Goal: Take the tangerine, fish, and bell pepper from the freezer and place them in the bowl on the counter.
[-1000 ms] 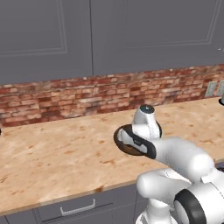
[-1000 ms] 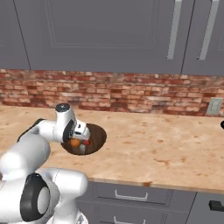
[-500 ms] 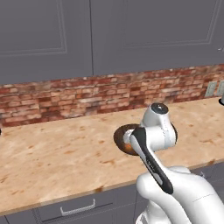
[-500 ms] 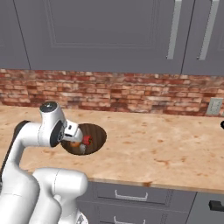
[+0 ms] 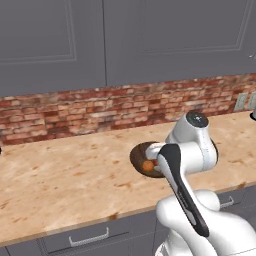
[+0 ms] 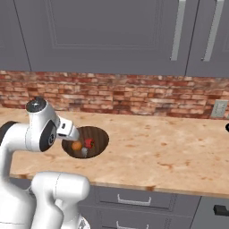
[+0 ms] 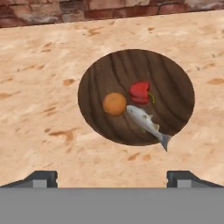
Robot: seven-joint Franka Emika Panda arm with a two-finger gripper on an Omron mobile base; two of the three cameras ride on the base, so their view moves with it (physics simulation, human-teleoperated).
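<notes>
The dark brown bowl (image 7: 93, 78) rests on the speckled counter (image 7: 39, 87). Inside it lie the orange tangerine (image 7: 114, 104), the red bell pepper (image 7: 140, 92) and the silvery fish (image 7: 144, 121), whose tail pokes over the rim. My gripper (image 7: 113, 178) hovers above the bowl's near side, open and holding nothing. From the right base view the bowl (image 6: 100, 136) sits just beyond the hand, with the tangerine (image 6: 76, 145), bell pepper (image 6: 89, 142) and fish (image 6: 84, 152) inside. In the left base view the arm covers most of the bowl (image 5: 137, 154). The freezer is out of view.
A red brick wall (image 6: 134, 96) backs the counter, with grey upper cabinets (image 6: 112, 36) above and a wall outlet (image 6: 218, 108) at the right. Grey drawers (image 6: 134, 201) run under the counter edge. Bare counter (image 6: 170, 147) stretches to the right of the bowl.
The arm has lifted and drawn back from the bowl, its elbow swinging toward the base. The gripper stays open and all three foods stay in the bowl.
</notes>
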